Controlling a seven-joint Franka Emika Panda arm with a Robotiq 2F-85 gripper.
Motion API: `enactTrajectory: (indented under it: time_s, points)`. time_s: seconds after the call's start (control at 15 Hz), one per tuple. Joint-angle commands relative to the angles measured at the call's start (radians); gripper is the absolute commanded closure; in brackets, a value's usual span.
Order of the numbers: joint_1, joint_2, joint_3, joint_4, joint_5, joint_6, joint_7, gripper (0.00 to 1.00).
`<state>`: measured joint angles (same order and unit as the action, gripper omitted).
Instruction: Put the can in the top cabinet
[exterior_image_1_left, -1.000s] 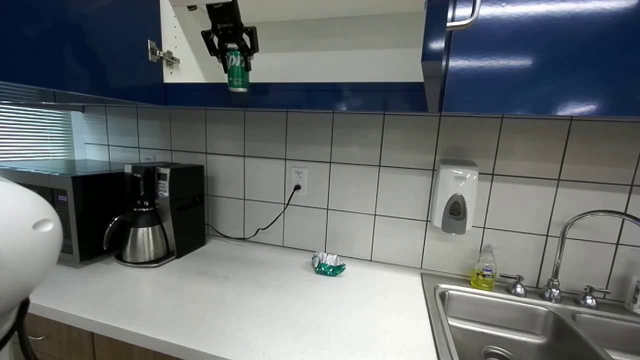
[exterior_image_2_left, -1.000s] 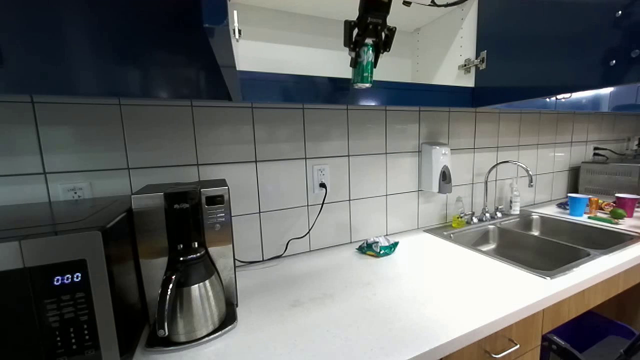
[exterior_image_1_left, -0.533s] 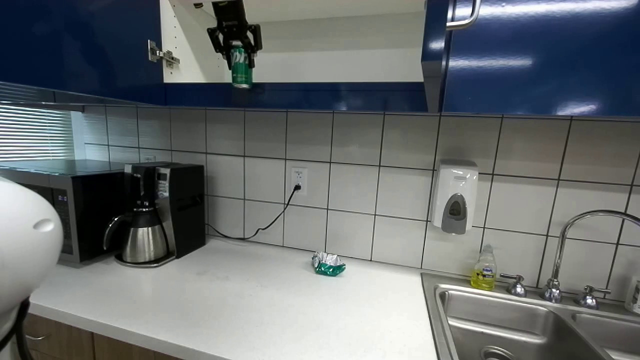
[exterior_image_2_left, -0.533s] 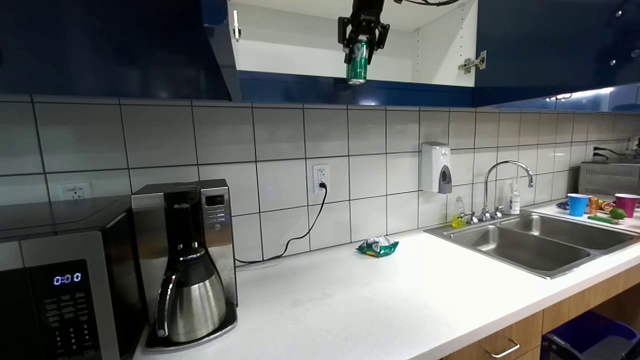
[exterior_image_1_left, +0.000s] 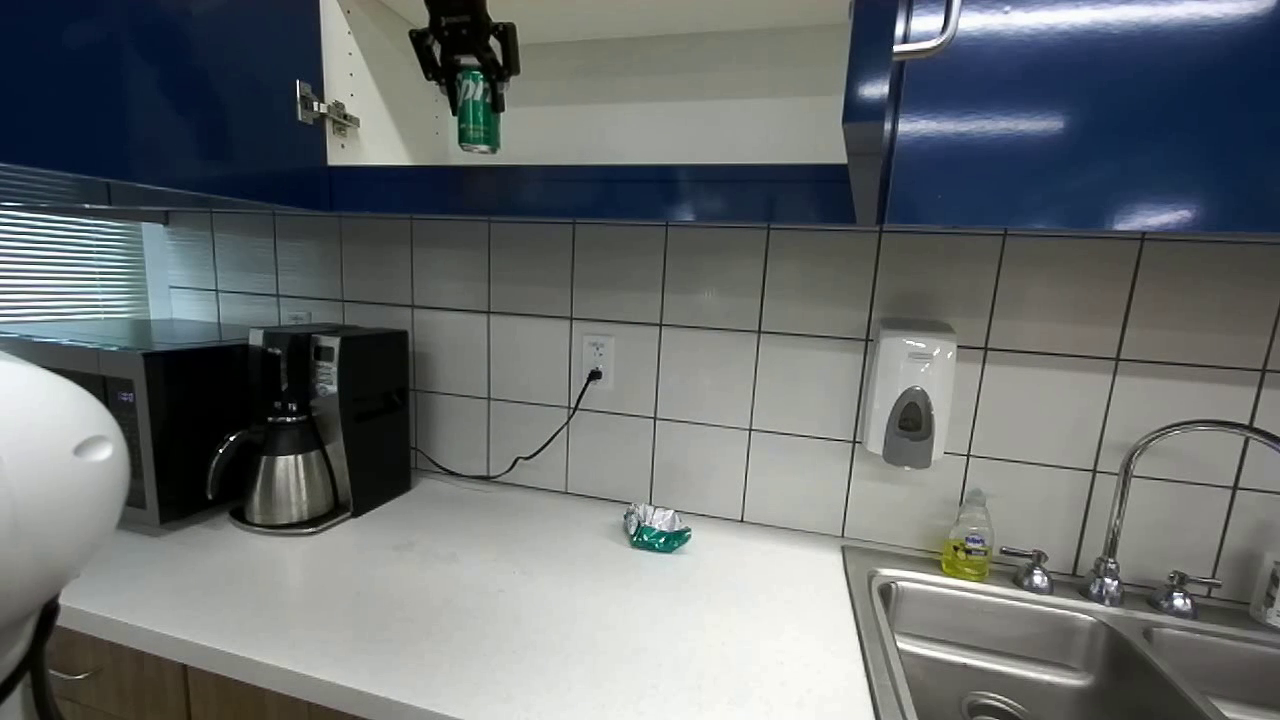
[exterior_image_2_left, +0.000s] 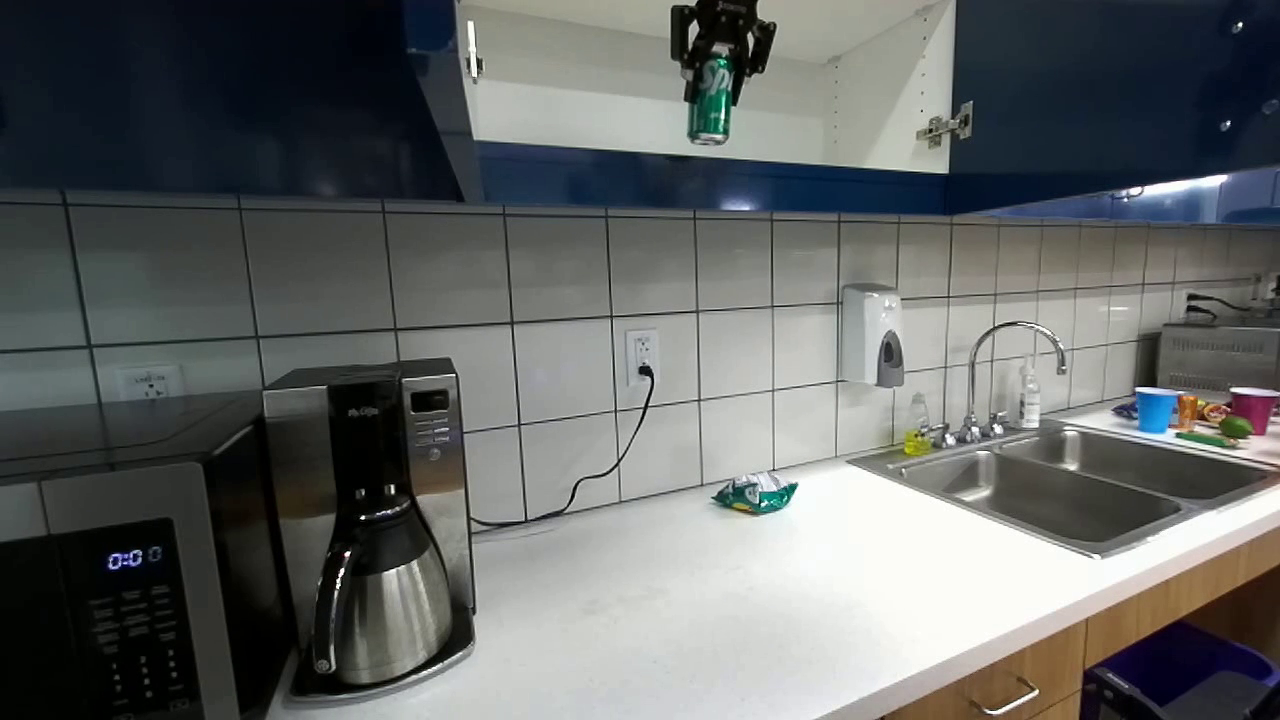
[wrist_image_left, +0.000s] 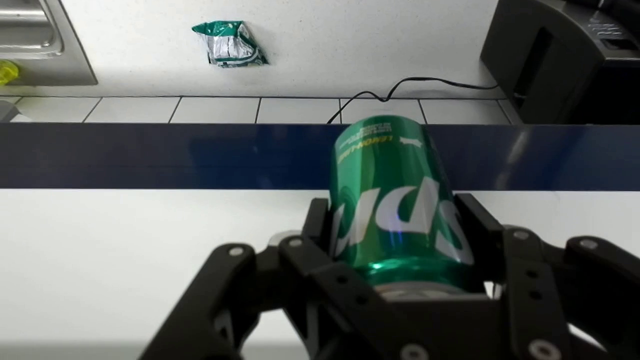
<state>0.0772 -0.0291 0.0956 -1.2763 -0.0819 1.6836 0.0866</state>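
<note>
A green Sprite can (exterior_image_1_left: 478, 130) is held upright in the air in front of the open top cabinet (exterior_image_1_left: 640, 190). My gripper (exterior_image_1_left: 477, 108) points down and is shut on the can's upper part. The same can (exterior_image_2_left: 710, 118), gripper (exterior_image_2_left: 714, 101) and cabinet (exterior_image_2_left: 590, 172) show in an exterior view, the can's bottom just above the cabinet's blue lower edge in the picture. In the wrist view the can (wrist_image_left: 385, 160) sits between both fingers of the gripper (wrist_image_left: 391, 202), its top near the palm. The cabinet's blue edge (wrist_image_left: 150, 155) runs behind the can.
Open blue doors flank the cabinet, including a door (exterior_image_1_left: 160, 90) with a hinge. Below, the counter (exterior_image_1_left: 450, 600) carries a coffee maker (exterior_image_1_left: 375, 420), a microwave (exterior_image_2_left: 110, 560) and a crumpled green packet (exterior_image_1_left: 657, 530). A soap dispenser (exterior_image_1_left: 912, 395) hangs over the sink (exterior_image_2_left: 1060, 490).
The gripper and can have risen in both exterior views, the can's bottom passing from over the blue edge to above it. In an exterior view they also shifted slightly left. The grip is unchanged.
</note>
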Motion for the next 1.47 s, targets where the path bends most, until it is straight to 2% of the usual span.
enactTrajectory:
  time_s: [0.0, 0.87, 1.4]
  points:
    - [0.007, 0.061, 0.007, 0.123, -0.025, -0.055, 0.038, 0.6]
    - [0.016, 0.286, -0.003, 0.426, -0.033, -0.148, 0.078, 0.6]
    - [0.029, 0.373, -0.007, 0.558, -0.048, -0.205, 0.101, 0.6]
